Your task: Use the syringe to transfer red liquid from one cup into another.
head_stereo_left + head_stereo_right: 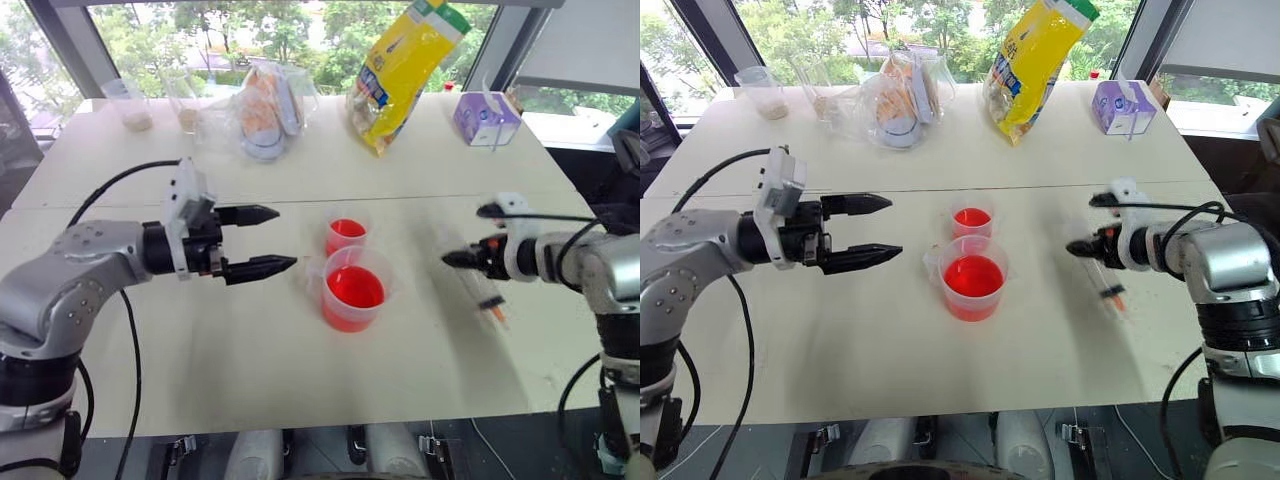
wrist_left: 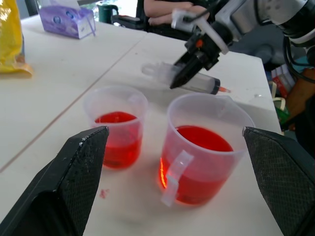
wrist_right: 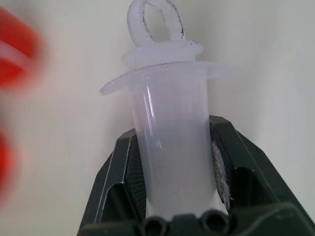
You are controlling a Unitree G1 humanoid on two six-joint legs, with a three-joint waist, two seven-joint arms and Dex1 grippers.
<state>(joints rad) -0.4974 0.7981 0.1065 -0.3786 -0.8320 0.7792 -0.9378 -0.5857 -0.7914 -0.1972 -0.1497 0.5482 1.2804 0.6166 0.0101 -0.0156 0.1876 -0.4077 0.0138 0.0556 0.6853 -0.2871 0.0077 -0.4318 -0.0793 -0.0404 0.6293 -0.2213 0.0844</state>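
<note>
Two cups: large clear spouted plastic measuring cup point(image 1: 353, 292) and small plain clear plastic cup point(image 1: 346, 237), touching or nearly so, small one at 12 o'clock of the large.
Red liquid point(image 1: 354, 288): in both cups.
Syringe: large clear plastic syringe point(image 2: 194, 81), white plunger, orange tip, at 3 o'clock of the cups, over the white table point(image 1: 200, 350).
Right gripper point(image 1: 448, 259): clenched on the syringe barrel.
Left gripper point(image 1: 272, 240): fingers spread, holding nothing, at 9 o'clock of the cups.

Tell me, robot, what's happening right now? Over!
Right gripper shut on the syringe. Left gripper open, empty, beside both cups of red liquid. Nothing in the way.
</note>
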